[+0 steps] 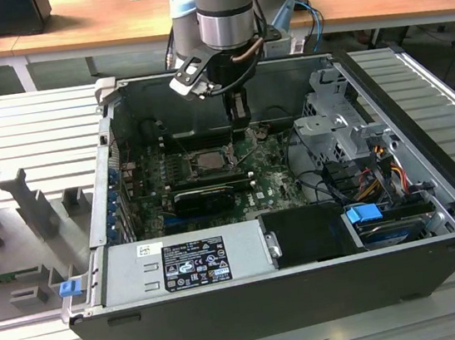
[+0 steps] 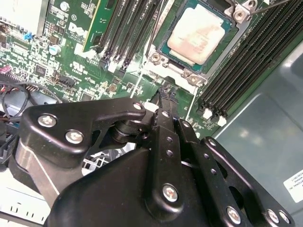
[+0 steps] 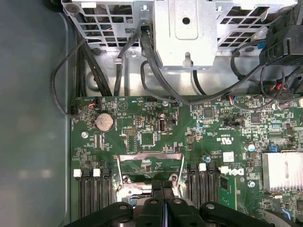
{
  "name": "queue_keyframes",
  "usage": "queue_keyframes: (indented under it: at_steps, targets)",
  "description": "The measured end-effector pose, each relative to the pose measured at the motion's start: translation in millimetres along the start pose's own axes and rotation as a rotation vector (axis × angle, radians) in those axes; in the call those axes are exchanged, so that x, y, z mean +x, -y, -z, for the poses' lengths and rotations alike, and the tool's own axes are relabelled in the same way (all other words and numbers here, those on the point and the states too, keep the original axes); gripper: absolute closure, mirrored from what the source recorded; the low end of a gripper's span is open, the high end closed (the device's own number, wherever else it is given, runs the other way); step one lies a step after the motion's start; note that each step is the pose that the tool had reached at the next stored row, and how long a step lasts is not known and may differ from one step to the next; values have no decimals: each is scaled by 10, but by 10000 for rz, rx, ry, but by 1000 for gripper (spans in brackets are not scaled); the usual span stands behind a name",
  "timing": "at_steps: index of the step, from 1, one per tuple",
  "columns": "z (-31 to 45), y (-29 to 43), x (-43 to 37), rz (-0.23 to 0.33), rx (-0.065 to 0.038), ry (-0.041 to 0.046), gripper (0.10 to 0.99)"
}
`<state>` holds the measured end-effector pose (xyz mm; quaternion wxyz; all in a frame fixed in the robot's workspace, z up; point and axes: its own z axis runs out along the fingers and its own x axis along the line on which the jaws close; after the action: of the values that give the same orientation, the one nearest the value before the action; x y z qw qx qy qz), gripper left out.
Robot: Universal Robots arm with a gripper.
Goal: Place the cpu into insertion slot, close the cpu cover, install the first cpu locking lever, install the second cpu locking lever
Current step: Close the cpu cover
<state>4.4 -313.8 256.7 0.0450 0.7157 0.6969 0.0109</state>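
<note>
1. Look first at the cpu [image 2: 201, 32]. It is lying flat in its socket [image 2: 162, 47] on the green motherboard [image 3: 156, 118], and its pale top is showing.
2. In the first wrist view, the cpu cover [image 3: 150, 157] is standing up off the socket. You are seeing green board through its window.
3. Your gripper [image 2: 166, 92] is hanging just beside the socket with its tip pointing down at the board. In the first wrist view the gripper [image 3: 163, 185] is sitting right in front of the cover. You cannot tell if they are touching.
4. The two black fingers [image 2: 163, 123] are pressing together, with nothing between them.
5. Long black memory slots [image 2: 128, 28] are running along both sides of the socket.
6. A round silver battery [image 3: 104, 122] is sitting further out on the board. Black cables [image 3: 151, 61] are hanging down from a grey metal cage [image 3: 184, 28].
7. In the exterior view, the arm [image 1: 226, 11] is reaching down into the open computer case [image 1: 311, 293]. The case is lying on a grey ribbed table [image 1: 30, 137].
</note>
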Motion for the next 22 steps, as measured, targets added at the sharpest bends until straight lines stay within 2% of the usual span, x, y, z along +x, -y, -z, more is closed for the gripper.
queue_keyframes:
  at_steps: [3,22]
  targets:
    - [6,-28,1,-2,-2,-4,980]
    - [-15,-357,10,1,15,0,980]
